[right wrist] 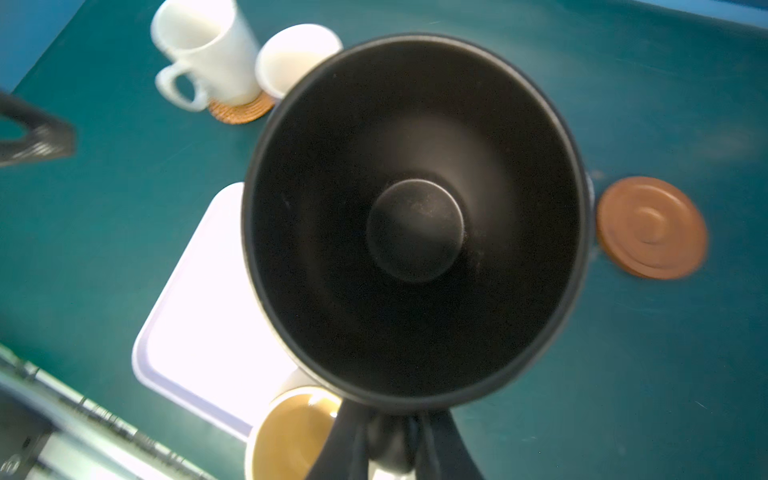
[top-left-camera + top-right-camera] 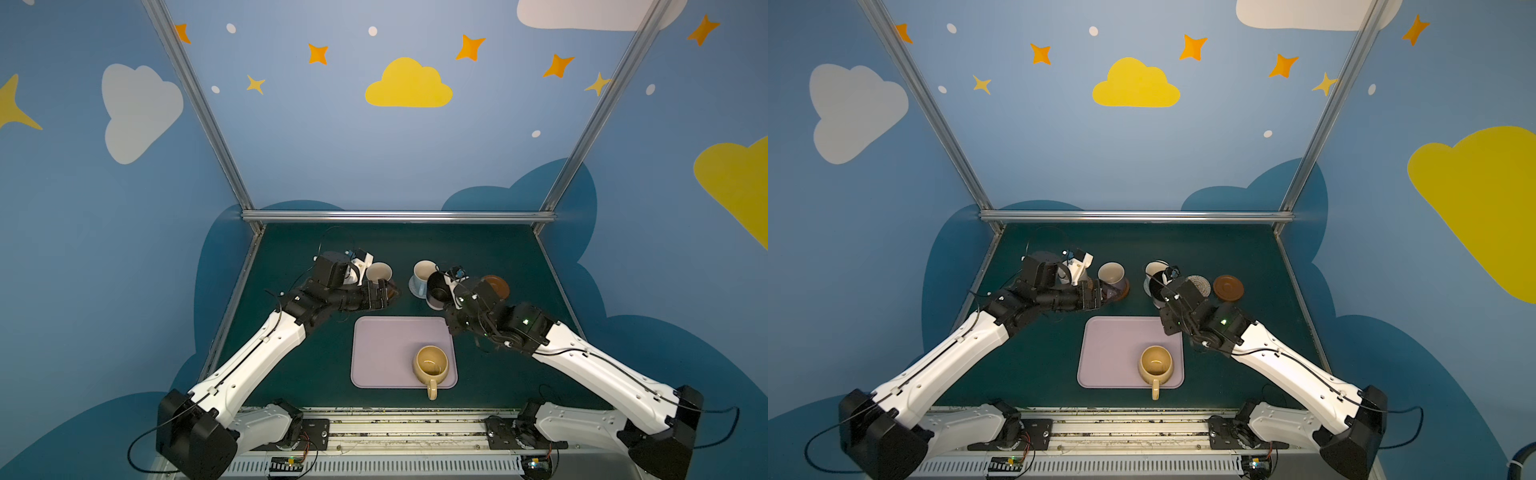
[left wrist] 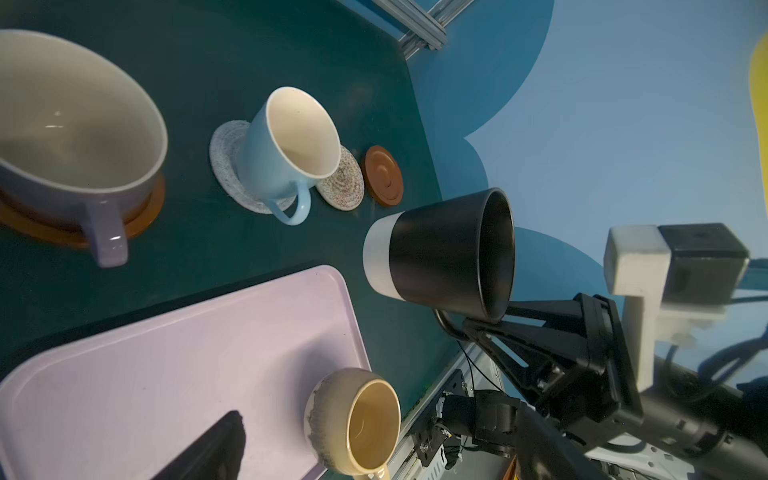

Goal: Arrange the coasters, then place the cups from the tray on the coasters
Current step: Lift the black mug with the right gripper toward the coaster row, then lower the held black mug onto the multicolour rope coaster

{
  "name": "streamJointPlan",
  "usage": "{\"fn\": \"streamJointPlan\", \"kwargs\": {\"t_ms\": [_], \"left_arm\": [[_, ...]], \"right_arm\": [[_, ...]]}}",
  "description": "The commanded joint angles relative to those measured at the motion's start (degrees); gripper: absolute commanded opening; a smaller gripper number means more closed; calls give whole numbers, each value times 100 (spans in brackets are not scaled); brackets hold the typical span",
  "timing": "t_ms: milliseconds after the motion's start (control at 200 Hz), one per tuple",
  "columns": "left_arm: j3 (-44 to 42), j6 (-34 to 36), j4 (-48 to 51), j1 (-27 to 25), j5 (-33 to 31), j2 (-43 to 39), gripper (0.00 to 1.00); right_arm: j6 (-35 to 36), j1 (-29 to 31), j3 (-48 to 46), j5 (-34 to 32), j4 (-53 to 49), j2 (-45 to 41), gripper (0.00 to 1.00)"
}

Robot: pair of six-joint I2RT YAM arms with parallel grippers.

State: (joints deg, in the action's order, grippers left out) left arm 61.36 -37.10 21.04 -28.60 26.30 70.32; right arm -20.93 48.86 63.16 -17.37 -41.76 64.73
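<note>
mustard cup (image 2: 1156, 365) on tray (image 2: 1108, 353) | brown coaster (image 2: 1228, 287) beside woven coaster (image 2: 1200, 284)

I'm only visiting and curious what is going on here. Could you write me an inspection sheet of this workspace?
Surface: dark green table, no spills seen.
Job's things: cream mug on orange woven coaster; lavender mug on a brown wooden coaster; light blue mug on grey-white woven coaster; beige woven coaster and second wooden coaster bare; mustard mug on lilac tray; black mug in the air.
Clutter: nothing seen.
Grippers: left gripper open beside the lavender mug; right gripper shut on the black mug's handle.
Cables: black cables run along both arms, looping at their bases.
Surroundings: blue walls painted with clouds and stars; aluminium frame.
</note>
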Motion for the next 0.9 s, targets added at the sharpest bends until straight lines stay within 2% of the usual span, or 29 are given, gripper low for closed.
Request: {"fn": "streamJointPlan", "kwargs": {"t_ms": [0,451,711,896], "left_arm": [[357,172,-194,-47,-99,283,100],[1562,396,-227,-312,-94,1581,100],[2112,604,-96,-357,-32,2262,100],[2439,671,-13,-400,-66,2722,100]], "right_arm": [[279,-398,151,294,162,-230,0],[630,-2452,46,1109,548,120,0],[801,-2884,140,1282,962,924,0],[808,-2882,191,1197,1534,1736,0]]}}
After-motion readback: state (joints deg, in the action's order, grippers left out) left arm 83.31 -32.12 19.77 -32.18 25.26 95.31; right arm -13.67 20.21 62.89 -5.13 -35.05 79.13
